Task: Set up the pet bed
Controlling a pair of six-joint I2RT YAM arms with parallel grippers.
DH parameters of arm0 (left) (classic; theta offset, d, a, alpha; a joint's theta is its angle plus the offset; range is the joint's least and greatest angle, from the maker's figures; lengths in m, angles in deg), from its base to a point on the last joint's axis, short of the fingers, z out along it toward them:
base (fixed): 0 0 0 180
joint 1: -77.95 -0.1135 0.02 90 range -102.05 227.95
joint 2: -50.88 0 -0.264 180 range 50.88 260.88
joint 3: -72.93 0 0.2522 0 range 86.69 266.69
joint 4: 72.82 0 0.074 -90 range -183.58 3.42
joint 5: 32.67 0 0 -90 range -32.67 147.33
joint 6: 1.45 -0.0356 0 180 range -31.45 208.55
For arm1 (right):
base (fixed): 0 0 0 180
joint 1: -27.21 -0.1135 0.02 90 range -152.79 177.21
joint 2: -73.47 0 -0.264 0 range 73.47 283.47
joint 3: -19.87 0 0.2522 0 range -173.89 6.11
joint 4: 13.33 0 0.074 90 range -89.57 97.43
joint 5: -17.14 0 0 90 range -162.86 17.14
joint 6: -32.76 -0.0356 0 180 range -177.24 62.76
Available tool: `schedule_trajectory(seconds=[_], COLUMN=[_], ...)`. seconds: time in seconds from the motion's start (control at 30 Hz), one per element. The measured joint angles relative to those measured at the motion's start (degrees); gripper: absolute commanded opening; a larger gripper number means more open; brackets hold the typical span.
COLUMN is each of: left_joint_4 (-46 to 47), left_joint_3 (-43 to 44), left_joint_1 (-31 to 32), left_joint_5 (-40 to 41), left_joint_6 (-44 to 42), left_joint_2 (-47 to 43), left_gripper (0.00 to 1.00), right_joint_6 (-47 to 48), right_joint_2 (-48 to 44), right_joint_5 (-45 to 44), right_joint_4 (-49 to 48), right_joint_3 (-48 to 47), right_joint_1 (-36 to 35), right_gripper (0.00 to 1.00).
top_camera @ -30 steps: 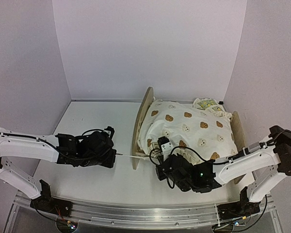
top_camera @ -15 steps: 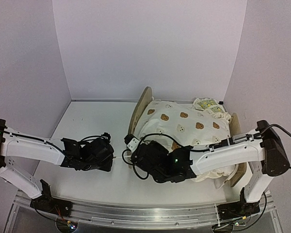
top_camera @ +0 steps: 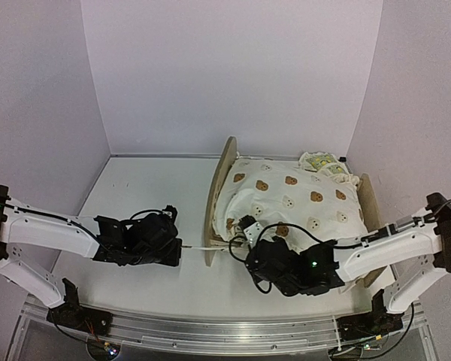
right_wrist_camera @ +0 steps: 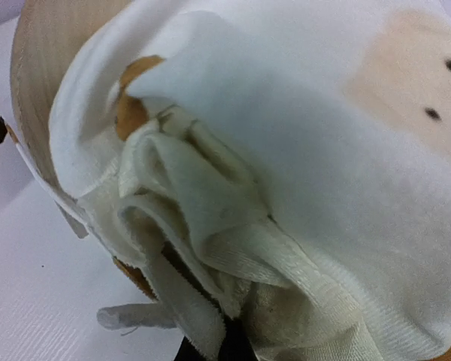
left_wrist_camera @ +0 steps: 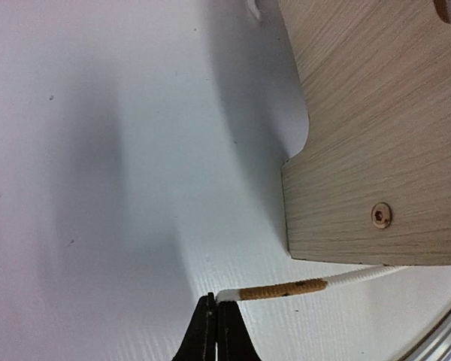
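The pet bed has light-wood arched end boards, the left one (top_camera: pixel 219 197) and the right one (top_camera: pixel 370 201); its striped base is hidden under the cream bear-print cushion (top_camera: pixel 297 197). My left gripper (top_camera: pixel 178 253) is shut on the tip of a white cord with a tan band (left_wrist_camera: pixel 286 288), which runs along the table past the left end board (left_wrist_camera: pixel 376 128). My right gripper (top_camera: pixel 245 235) is at the cushion's near left corner, its jaws buried in folded cushion fabric (right_wrist_camera: pixel 210 226) and shut on it. The lemon-print pillow (top_camera: pixel 320 161) lies at the bed's far right.
The bed stands right of centre, close to the right wall. A metal rail (top_camera: pixel 210 331) runs along the table's near edge. A short white tie (right_wrist_camera: pixel 131 316) sticks out below the cushion beside the end board (right_wrist_camera: pixel 45 68).
Half a second ago my right gripper was further left, with the cushion and bed dragged that way; it has swung back right. My left gripper holds the cord in nearly the same place.
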Motion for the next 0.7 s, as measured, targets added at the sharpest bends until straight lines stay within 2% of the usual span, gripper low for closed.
schedule_trajectory(seconds=[0.17, 0.37, 0.53, 0.7], left_joint_4=[2.01, 1.93, 0.44, -0.84], left_joint_3=[1.19, 1.84, 1.82, 1.67], left_joint_1=[0.66, 0.64, 0.08, -0.58], left_joint_5=[-3.02, -3.06, -1.75, -0.65], left_joint_6=[-0.01, -0.69, -0.96, -1.7], left_joint_2=[0.02, 1.35, 2.24, 2.24], left_gripper=[0.0, 0.0, 0.0, 0.0], right_joint_6=[-17.08, -30.63, -32.27, -31.97], right_joint_2=[-5.94, -5.63, -2.0, 0.41], right_joint_5=[2.66, 4.08, 5.47, 8.04], right_joint_4=[-4.41, -4.95, -1.33, 7.23], right_joint_3=[6.81, 6.49, 1.12, -4.18], right_joint_1=[1.81, 2.46, 3.12, 1.3], right_gripper=[0.0, 0.0, 0.0, 0.0])
